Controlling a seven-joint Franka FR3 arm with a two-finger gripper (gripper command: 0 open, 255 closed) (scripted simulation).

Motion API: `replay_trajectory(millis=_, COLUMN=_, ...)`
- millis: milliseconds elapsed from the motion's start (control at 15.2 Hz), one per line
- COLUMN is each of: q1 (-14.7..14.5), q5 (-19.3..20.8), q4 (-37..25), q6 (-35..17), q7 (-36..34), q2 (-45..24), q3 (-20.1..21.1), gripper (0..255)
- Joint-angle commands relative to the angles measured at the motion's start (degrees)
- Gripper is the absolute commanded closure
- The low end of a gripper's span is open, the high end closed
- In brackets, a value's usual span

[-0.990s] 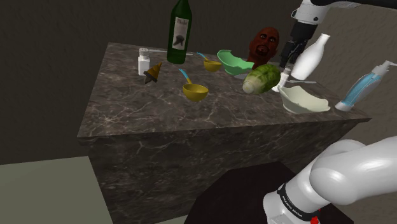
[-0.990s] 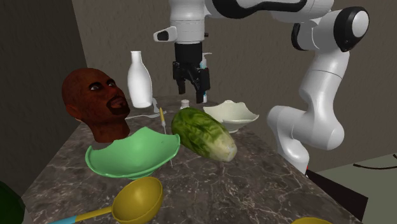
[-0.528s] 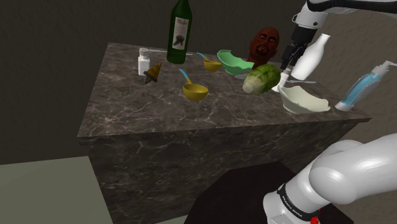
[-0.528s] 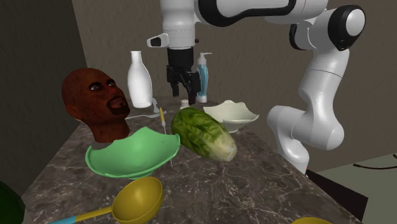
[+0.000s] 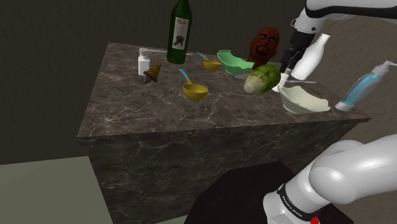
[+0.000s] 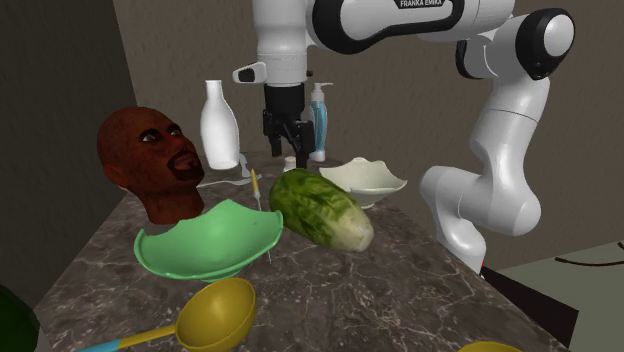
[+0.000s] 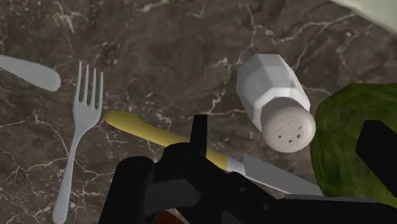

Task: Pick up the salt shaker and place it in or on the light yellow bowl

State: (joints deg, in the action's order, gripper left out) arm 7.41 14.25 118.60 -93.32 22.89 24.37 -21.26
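The tool (image 6: 286,151) hung released above the white salt shaker (image 7: 277,105), not touching it. The salt shaker stood on the marbled tabletop (image 7: 159,51) beside the lettuce (image 7: 347,143).

"FRANKA EMIKA" on white arm (image 6: 400,18); bottle label unreadable.

The pale bowl (image 7: 376,7) and lettuce (image 7: 340,143) run off the edge; the knife (image 7: 146,130) is partly hidden.
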Motion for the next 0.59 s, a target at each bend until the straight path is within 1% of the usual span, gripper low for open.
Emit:
replay_trajectory(millis=0, q1=-0.1, q5=-0.1, q4=0.2, q6=0.1, q7=0.0, q2=-0.1, q3=0.1, gripper=0)
replay_trajectory(millis=66, q1=-0.1, q5=-0.1, q4=0.2, q6=0.1, q7=0.0, q2=-0.1, q3=0.1, gripper=0)
replay_trajectory(millis=132, q1=-0.1, q5=-0.1, q4=0.3, q6=0.1, q7=-0.1, q2=0.0, q3=0.1, gripper=255)
replay_trajectory(millis=528, q1=-0.1, q5=-0.1, q4=0.3, q6=-0.1, q7=0.1, q2=-0.2, q3=-0.1, gripper=255)
